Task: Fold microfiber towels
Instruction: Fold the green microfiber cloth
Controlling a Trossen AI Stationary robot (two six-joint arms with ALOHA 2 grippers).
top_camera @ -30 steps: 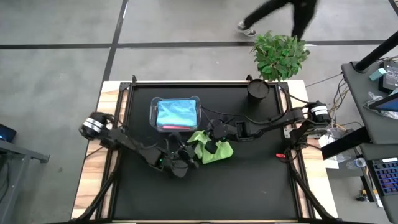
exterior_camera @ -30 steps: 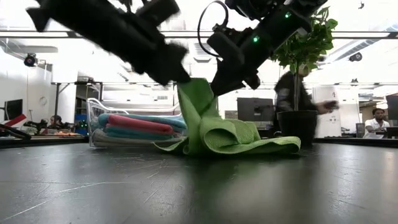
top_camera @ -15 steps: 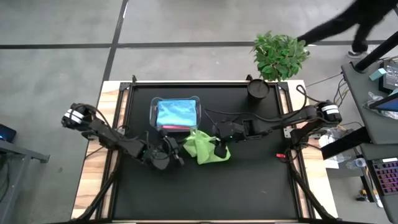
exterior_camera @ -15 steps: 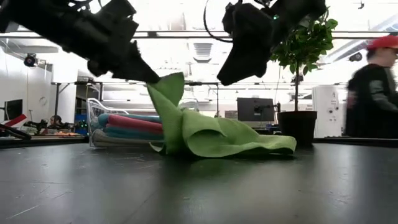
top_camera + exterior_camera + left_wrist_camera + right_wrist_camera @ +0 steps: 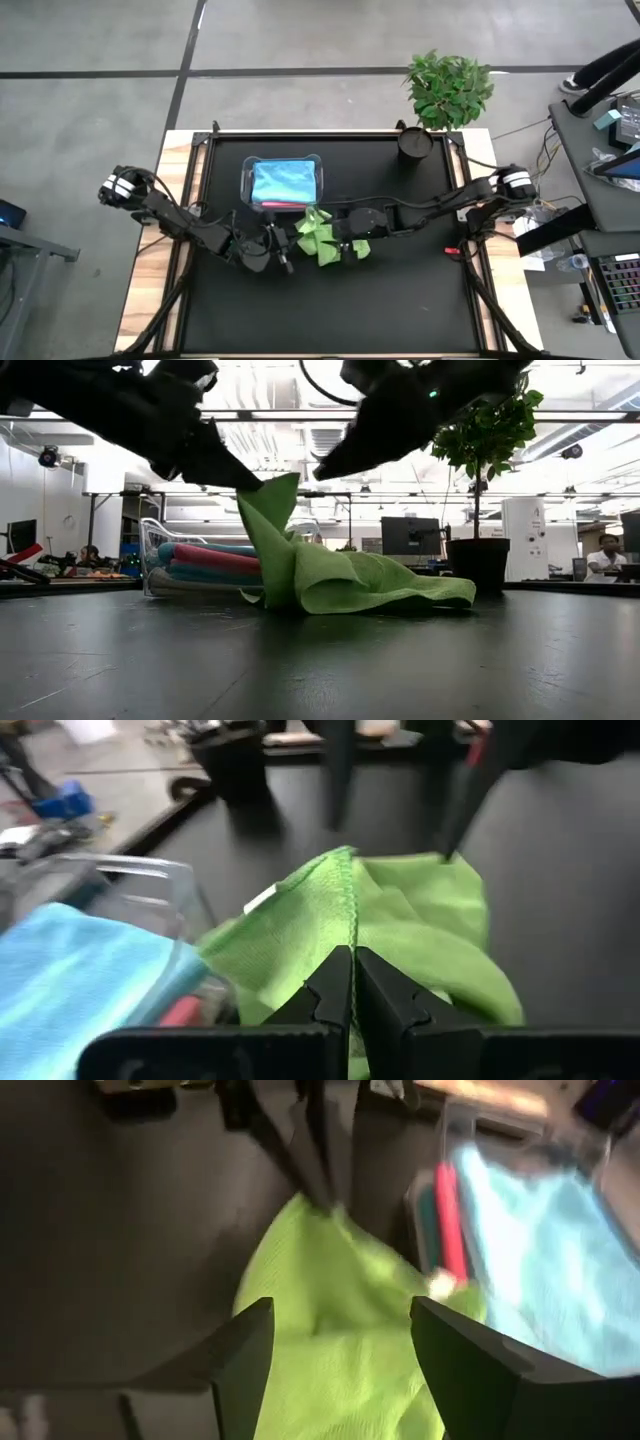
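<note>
- Presently the left gripper (image 5: 352,982) is pinching a hemmed edge of the lime green towel (image 5: 322,236) between its closed fingers (image 5: 330,990), lifting that edge into a peak, probably to draw it over for a fold.
- The rest of the towel is lying crumpled on the black table (image 5: 400,300), spreading away ahead of those fingertips.
- The right gripper (image 5: 340,1365) is hovering just above the towel with its fingers (image 5: 245,1355) spread wide and gripping nothing, seemingly lining up a fresh hold.
- The clear plastic tub (image 5: 283,183) is standing just beyond the towel, holding a light blue towel (image 5: 285,182) on top with a pink towel (image 5: 222,557) layered underneath.
</note>
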